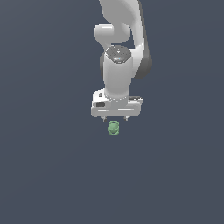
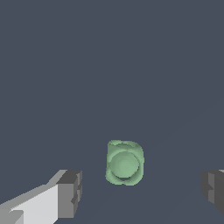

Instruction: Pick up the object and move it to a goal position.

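Note:
The object [image 1: 113, 128] is a small pale-green, rounded, lumpy thing on the dark grey floor. It lies just in front of and below my white gripper [image 1: 115, 117] in the exterior view. In the wrist view the object [image 2: 124, 162] sits between my two fingers, nearer the one fingertip [image 2: 70, 192] than the other fingertip [image 2: 213, 187]. The jaws stand wide apart and touch nothing. My gripper [image 2: 141, 190] is open and empty, and the object is far narrower than the gap.
The white arm [image 1: 120, 52] rises behind the gripper toward the top of the exterior view. The flat dark grey floor [image 1: 52, 175] fills both views.

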Robot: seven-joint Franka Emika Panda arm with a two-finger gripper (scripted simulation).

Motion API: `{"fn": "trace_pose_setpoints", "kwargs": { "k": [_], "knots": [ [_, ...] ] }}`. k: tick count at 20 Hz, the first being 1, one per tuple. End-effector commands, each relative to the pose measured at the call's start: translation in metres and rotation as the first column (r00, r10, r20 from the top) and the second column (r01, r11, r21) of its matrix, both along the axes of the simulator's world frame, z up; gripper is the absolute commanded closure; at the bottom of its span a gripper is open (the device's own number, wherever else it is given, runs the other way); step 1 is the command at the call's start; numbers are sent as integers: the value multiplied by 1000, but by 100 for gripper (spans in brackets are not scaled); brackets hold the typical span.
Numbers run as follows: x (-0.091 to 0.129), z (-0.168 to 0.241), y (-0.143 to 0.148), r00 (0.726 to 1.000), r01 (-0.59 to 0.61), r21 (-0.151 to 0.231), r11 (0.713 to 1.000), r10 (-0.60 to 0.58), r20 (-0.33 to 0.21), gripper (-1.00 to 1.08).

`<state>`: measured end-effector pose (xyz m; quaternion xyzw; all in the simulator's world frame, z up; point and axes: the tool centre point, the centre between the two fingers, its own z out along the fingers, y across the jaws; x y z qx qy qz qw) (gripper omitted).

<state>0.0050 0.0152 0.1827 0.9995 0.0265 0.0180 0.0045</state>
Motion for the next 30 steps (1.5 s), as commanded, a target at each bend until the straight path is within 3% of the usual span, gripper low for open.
{"fn": "trace_pose_setpoints", "kwargs": {
  "k": [1,15,30],
  "knots": [
    [0,0,0,1000,0,0,1000,0,0,-92],
    [3,6,0,999,32,17,999,-32,0,-92],
    [-33,-82,-4,997,68,10,998,-68,-32,-92]
  ]
}}
